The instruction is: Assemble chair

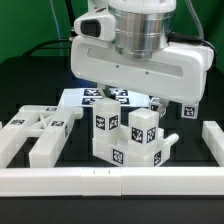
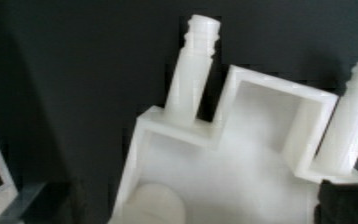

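Note:
The partly joined chair is a cluster of glossy white blocks with black-and-white tags, standing mid-table in the exterior view. My gripper hangs just above it, its wide white body hiding none of the cluster. The wrist view looks down on a flat white slab with a square notch and two round bars rising from it. My gripper is open. Its dark fingertips sit far apart at either side of the slab, and a dark gap separates the slab from one of them.
Loose white chair parts lie at the exterior view's left. The marker board lies flat behind the cluster. White border rails run along the front and the right.

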Controlling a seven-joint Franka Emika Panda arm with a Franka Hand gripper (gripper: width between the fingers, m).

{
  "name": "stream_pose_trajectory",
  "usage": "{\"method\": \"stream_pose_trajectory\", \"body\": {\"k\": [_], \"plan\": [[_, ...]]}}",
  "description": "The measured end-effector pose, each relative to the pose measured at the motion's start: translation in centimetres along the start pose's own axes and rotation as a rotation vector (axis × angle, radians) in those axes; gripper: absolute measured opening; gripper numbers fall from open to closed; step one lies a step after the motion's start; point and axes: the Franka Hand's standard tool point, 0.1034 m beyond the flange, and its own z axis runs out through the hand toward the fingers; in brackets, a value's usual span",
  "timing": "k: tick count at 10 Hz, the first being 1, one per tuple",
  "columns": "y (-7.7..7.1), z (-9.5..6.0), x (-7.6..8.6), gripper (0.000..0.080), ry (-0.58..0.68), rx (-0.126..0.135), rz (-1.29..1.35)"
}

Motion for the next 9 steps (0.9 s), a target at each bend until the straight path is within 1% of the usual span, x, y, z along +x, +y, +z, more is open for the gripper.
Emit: {"method": "stream_pose_trajectory", "body": {"k": [1, 2, 3, 5, 6, 9], "plan": [[-0.2, -0.2, -0.4, 0.0649, 0.026, 0.010, 0.066], [0.1, 0.4, -1.2, 0.0649, 0.087, 0.033, 0.131], [0.6, 1.3, -2.0, 0.0649, 0.103, 0.032, 0.137], [1.0, 3.2, -2.0, 0.0649, 0.132, 0.019, 0.134], [1.1, 3.5, -2.1, 0.0649, 0.129, 0.014, 0.126], [1.2, 3.6, -2.0, 0.0649, 0.130, 0.013, 0.125]]}}
